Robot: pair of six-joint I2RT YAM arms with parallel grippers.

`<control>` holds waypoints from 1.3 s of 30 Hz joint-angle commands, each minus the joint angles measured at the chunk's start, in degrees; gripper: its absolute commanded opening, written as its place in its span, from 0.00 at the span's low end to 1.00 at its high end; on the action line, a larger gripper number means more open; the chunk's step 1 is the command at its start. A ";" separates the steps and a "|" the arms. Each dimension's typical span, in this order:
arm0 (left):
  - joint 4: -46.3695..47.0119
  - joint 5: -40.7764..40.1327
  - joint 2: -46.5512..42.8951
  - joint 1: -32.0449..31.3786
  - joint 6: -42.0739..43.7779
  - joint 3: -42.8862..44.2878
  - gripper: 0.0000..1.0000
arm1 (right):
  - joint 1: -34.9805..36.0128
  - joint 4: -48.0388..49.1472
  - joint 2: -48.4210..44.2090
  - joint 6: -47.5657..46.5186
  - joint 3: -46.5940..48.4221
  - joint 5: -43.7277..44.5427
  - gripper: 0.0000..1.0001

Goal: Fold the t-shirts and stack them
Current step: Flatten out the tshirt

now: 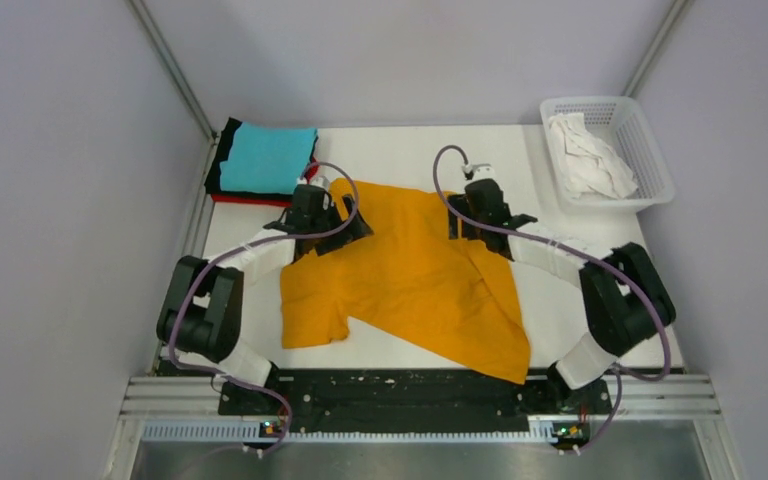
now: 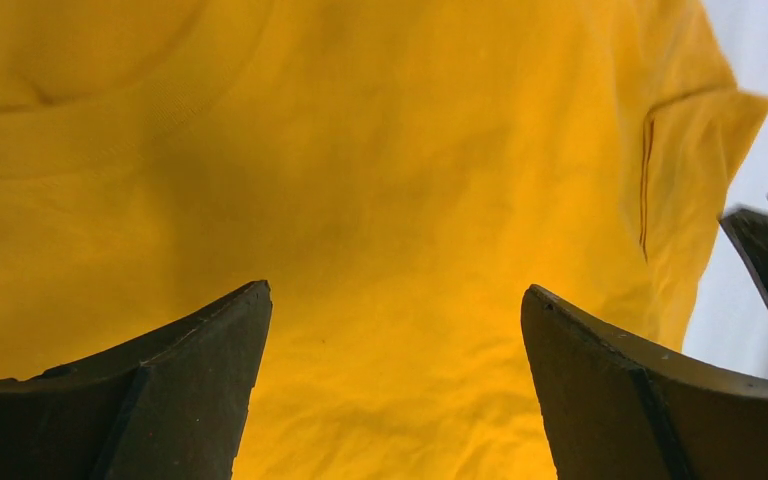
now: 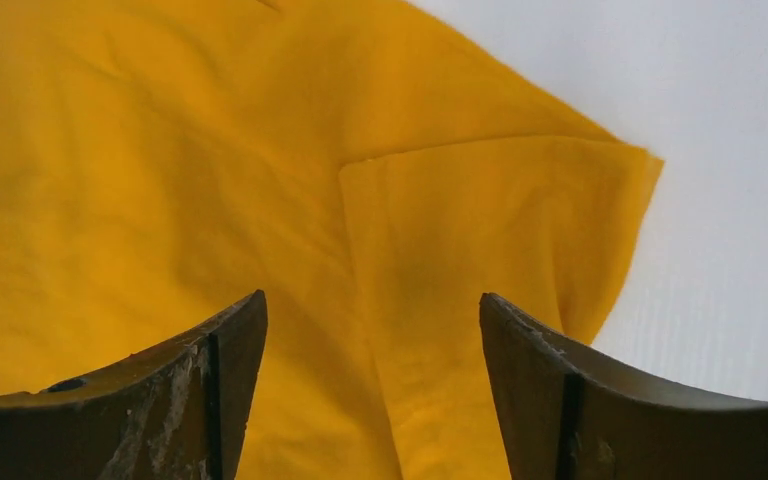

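An orange-yellow t-shirt [image 1: 410,275] lies spread and slanted on the white table, its hem toward the near right. My left gripper [image 1: 345,222] is open over its far left shoulder; in the left wrist view the cloth [image 2: 390,200] fills the gap between the fingers [image 2: 200,390]. My right gripper [image 1: 463,222] is open over the far right part; the right wrist view shows a folded-over hem corner between its fingers [image 3: 530,390]. A folded stack sits at the far left, a cyan shirt [image 1: 268,158] on top, red [image 1: 250,200] and black [image 1: 222,160] edges below. A white shirt [image 1: 588,158] lies in the basket.
A white plastic mesh basket [image 1: 650,150] stands at the far right corner. Grey walls close in the table on both sides. Bare white table [image 1: 400,150] shows behind the yellow shirt and to its near left. A black rail [image 1: 380,395] runs along the near edge.
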 commanded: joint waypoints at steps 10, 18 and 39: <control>9.77 1.57 5.32 0.12 -1.76 -8.84 0.99 | -0.15 0.00 21.19 7.07 11.37 5.76 0.53; 5.76 -6.66 1.66 2.11 -2.73 -11.79 0.99 | -1.18 0.25 19.15 8.33 9.53 11.07 0.19; 2.07 -11.29 -2.03 4.86 -1.45 -13.31 0.99 | -18.86 -2.55 -4.70 6.47 -5.89 7.03 0.00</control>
